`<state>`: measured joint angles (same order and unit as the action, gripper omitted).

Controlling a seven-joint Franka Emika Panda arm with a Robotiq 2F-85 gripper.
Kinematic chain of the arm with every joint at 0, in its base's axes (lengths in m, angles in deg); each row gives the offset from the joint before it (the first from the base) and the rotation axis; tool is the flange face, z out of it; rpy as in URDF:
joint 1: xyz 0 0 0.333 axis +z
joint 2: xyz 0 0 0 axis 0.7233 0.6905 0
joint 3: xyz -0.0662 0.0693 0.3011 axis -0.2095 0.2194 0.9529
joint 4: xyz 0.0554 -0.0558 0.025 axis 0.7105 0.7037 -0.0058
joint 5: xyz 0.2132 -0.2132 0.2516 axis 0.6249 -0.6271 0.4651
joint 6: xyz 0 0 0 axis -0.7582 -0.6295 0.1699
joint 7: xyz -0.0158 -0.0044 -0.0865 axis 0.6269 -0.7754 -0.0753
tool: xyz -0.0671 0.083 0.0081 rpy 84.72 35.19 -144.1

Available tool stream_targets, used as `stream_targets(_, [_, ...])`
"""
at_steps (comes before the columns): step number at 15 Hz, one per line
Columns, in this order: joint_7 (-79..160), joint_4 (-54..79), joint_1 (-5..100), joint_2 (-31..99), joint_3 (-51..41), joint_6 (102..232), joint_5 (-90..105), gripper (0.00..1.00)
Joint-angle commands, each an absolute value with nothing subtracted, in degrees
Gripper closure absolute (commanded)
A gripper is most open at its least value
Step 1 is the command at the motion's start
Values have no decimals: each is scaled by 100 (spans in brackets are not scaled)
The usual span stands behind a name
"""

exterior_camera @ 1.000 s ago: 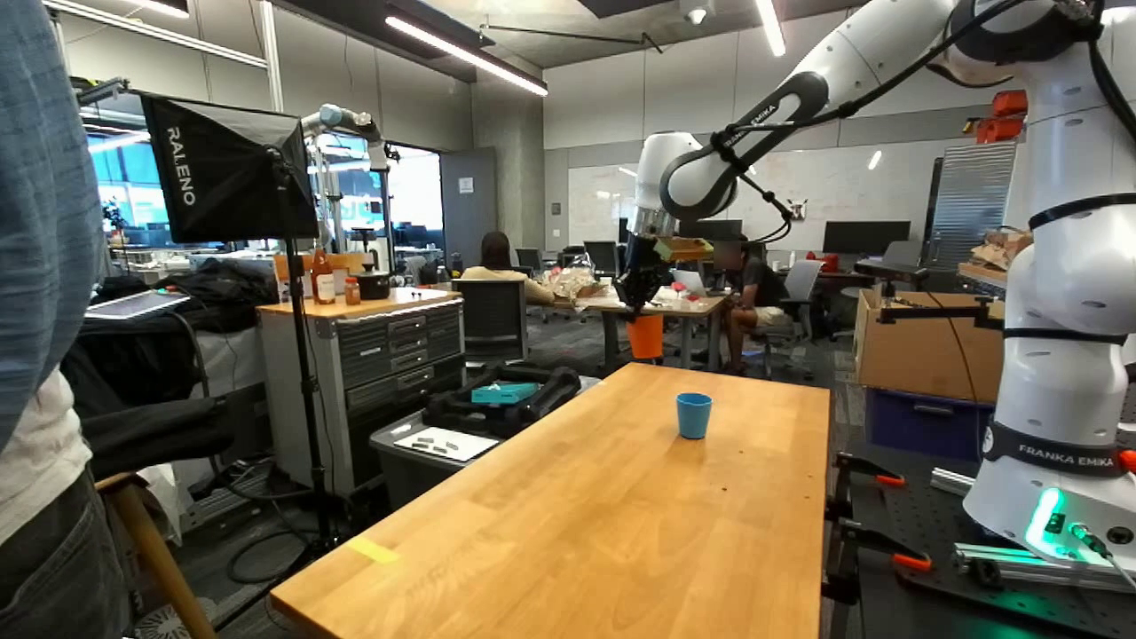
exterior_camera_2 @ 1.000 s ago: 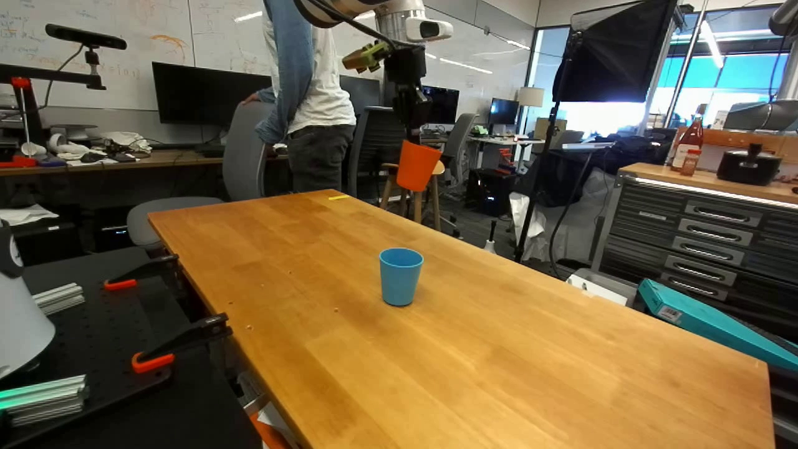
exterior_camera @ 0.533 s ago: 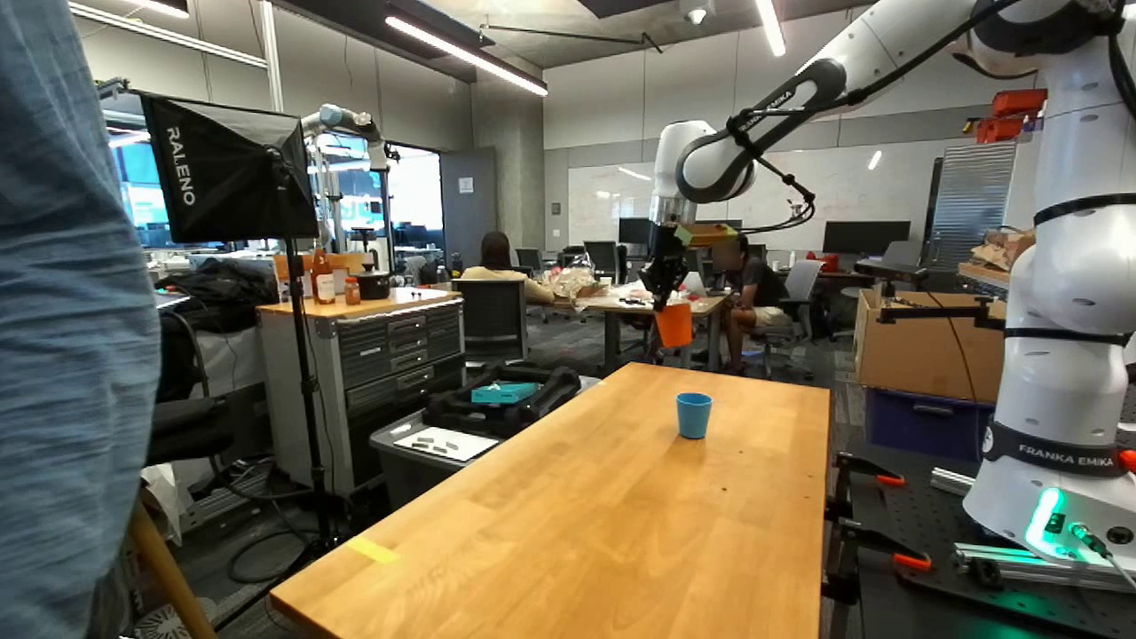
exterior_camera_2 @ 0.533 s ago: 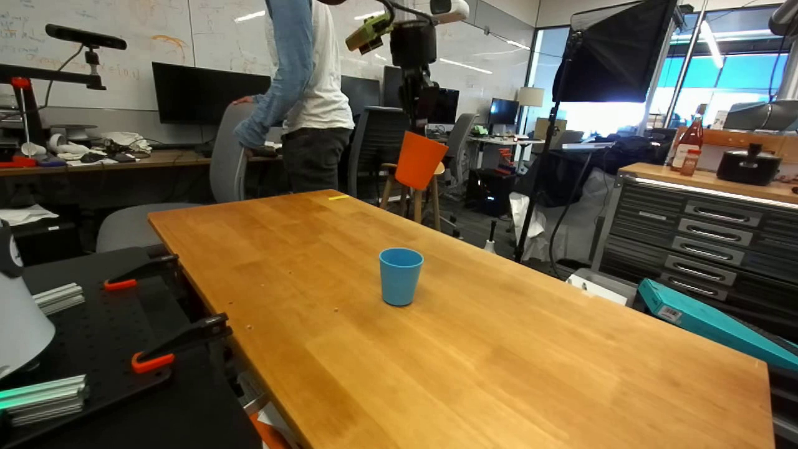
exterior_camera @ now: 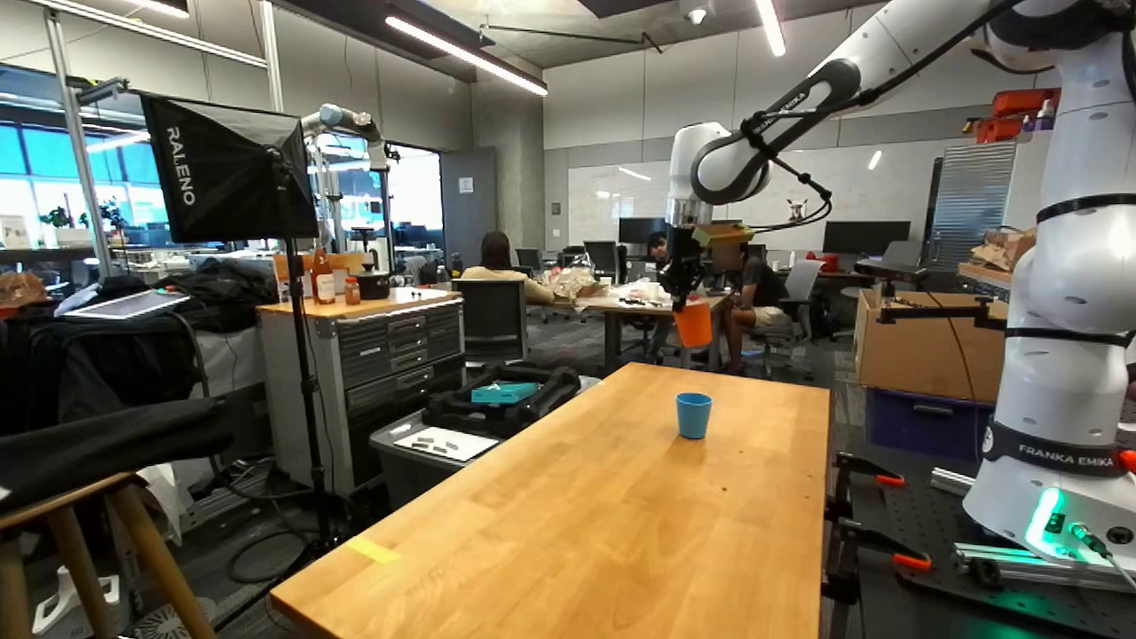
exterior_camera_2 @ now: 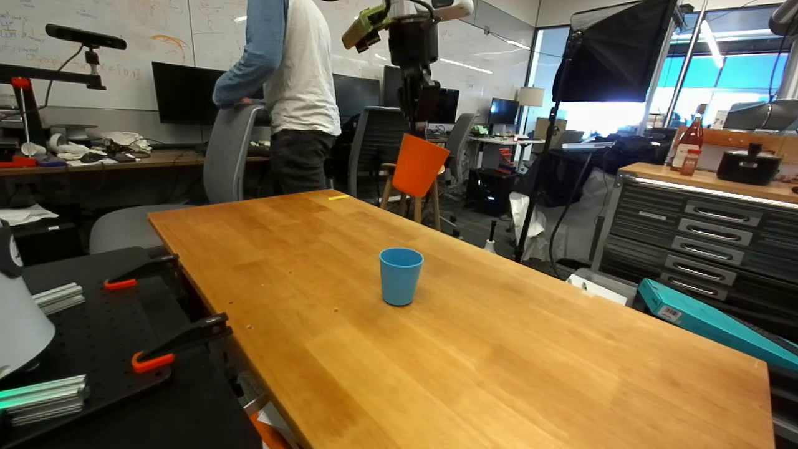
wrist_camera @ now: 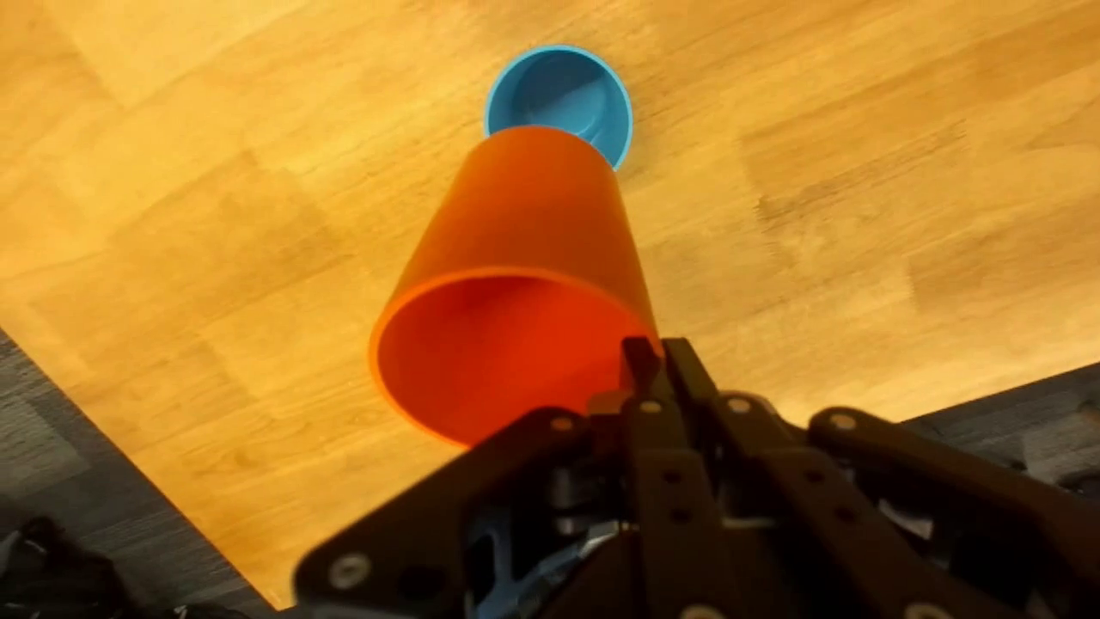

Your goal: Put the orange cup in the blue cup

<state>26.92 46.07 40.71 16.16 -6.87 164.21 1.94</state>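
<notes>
Dimly — fingertips, apparently on orange cup

The high cup is up in the air, the low cup on the surface.
The high cup has its rim between the fingers. In the wrist view it is in front of part of the low cup; in both exterior views it is higher up, with a gap between.

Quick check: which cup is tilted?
The orange cup, held tilted by its rim in the gripper; the blue cup stands upright on the table.
</notes>
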Motion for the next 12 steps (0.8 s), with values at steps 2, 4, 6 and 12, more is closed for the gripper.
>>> stream_targets(2, [2904, 4858, 3989, 1503, -725, 16614, 97, 99])
stream_targets(4, [2961, 4956, 3986, 1521, -719, 16713, 116, 99])
stream_targets(6, [3006, 5070, 3994, 1546, -711, 16859, 129, 99])
stream_targets(12, [3018, 5222, 4013, 1814, -703, 17516, 113, 99])
